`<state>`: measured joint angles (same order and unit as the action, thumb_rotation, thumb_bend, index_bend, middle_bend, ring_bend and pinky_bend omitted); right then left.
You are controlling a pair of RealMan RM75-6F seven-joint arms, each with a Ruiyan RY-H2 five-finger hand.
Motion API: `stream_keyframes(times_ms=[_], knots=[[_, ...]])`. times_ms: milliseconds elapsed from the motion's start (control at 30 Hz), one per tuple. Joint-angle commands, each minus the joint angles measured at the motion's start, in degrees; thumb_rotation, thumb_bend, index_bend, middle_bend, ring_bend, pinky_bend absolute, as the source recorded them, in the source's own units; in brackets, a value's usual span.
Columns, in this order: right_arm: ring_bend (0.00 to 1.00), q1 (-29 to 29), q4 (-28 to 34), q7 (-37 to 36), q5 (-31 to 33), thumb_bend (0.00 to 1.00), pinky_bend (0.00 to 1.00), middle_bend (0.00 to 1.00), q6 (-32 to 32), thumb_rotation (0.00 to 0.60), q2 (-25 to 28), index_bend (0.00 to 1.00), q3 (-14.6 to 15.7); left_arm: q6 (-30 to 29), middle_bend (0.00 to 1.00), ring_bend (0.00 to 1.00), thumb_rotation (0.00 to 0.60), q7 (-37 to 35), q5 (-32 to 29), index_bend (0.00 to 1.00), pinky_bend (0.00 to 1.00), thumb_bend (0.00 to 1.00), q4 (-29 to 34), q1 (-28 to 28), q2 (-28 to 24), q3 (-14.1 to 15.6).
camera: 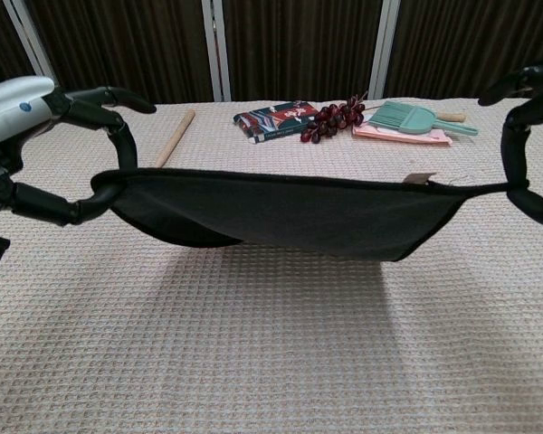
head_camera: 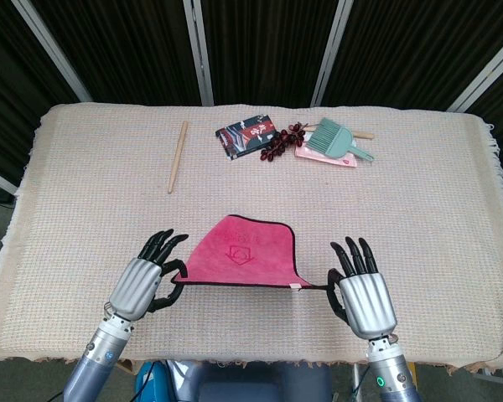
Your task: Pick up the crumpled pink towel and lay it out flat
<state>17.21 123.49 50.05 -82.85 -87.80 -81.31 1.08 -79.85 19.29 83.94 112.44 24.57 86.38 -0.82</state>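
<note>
The table, covered in a cream woven cloth, fills most of the head view. Above its near part hangs the pink towel, stretched between the two hands and clear of the surface; the chest view shows its dark underside and a shadow on the cloth below. The left hand pinches the towel's left corner, its other fingers spread. The right hand pinches the right corner the same way. Along the far edge lie a wooden stick, a dark packet, a teal brush and a bunch of dark red grapes.
</note>
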Motion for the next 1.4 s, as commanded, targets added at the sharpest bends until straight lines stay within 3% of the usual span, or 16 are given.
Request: stream_keyframes(times_ms=[33,367,600,967,1167,1400], knots=[[0.02,1.3,0.7,1.6,1.3,0.56,0.0,0.18,1.0,0.6,-0.9,0.63,-2.7,0.5,0.11,0.0,0.6,1.1,-0.8,0.61,0.0,0.53,0.8,1.2,-0.3,-2.9],[0.02,9.0,0.5,6.4,12.4,0.56,0.0,0.18,5.2,0.6,-3.9,0.63,-17.4,3.7,0.11,0.0,0.6,7.7,-10.0,0.61,0.0,0.53,2.5,8.0,-0.5,-17.2],[0.02,18.8,-7.2,7.0,25.6,0.56,0.0,0.17,9.9,0.6,-6.7,0.63,-30.4,7.9,0.11,0.0,0.6,11.8,-21.8,0.61,0.0,0.53,-2.3,15.6,0.8,-27.0],[0.02,29.1,-18.0,4.8,32.7,0.56,0.0,0.18,13.6,0.6,-8.5,0.63,-36.2,10.3,0.11,0.0,0.6,13.3,-29.1,0.61,0.0,0.53,-11.9,24.8,4.0,-32.5],[0.02,35.7,-29.7,1.3,36.4,0.56,0.0,0.17,17.3,0.6,-10.2,0.63,-38.9,12.9,0.11,0.0,0.6,12.6,-32.8,0.61,0.0,0.53,-21.7,32.0,7.7,-35.2],[0.02,40.9,-40.9,-4.6,36.1,0.56,0.0,0.18,20.3,0.6,-12.0,0.63,-39.8,14.8,0.11,0.0,0.6,9.8,-33.9,0.61,0.0,0.53,-30.3,37.5,10.5,-36.7]])
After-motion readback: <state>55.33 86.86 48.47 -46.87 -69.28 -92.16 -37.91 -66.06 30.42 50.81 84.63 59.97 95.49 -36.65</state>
